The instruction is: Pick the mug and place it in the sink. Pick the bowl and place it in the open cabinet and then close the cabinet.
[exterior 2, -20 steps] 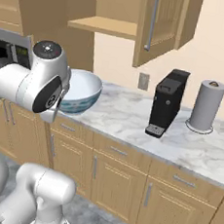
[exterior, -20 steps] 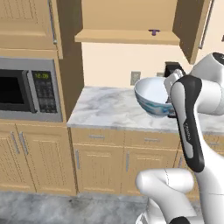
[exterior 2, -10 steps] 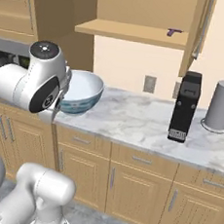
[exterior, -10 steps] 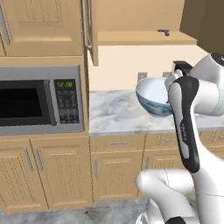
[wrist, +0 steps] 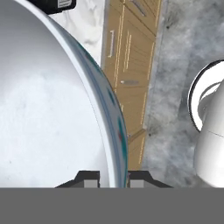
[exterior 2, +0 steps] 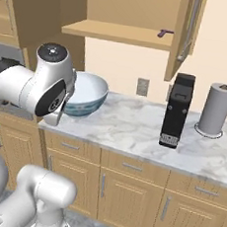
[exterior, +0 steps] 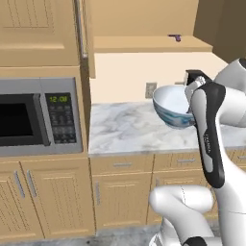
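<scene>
Just one bowl, one cabinet

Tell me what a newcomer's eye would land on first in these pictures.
The big white bowl with blue patterning, held up over the marble counter by its rim, which is pinched in the gripper. Above it, the open cabinet with a nearly bare shelf. At the counter's right end stand a black coffee machine and a grey paper-towel roll.

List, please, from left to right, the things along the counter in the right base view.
bowl → outlet → coffee machine → paper-towel roll
</scene>
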Robot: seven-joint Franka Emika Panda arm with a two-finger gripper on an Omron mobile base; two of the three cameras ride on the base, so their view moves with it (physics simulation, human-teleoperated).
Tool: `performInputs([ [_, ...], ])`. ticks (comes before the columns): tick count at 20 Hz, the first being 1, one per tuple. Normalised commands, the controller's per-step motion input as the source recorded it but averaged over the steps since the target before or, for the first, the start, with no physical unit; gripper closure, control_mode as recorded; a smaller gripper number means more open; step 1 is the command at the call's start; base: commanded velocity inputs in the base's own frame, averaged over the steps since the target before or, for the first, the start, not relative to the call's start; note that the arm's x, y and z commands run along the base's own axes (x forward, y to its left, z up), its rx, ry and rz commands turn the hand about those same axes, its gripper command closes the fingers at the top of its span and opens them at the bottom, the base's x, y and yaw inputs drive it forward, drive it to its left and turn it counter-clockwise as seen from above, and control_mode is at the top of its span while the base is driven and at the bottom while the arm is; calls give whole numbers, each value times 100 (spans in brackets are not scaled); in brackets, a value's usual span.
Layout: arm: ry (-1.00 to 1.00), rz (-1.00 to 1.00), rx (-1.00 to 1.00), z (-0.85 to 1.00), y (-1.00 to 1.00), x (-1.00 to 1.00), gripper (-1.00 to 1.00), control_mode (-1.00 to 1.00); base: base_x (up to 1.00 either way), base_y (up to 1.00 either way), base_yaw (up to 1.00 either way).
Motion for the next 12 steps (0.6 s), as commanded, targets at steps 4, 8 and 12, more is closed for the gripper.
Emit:
performInputs([
  [4,0,0,0,0,0,0,100,100,74,61,-8],
  [8,0,0,0,0,0,0,100,100,31,1,-20],
  [12,0,0,0,0,0,0,100,100,14,-9,-23],
])
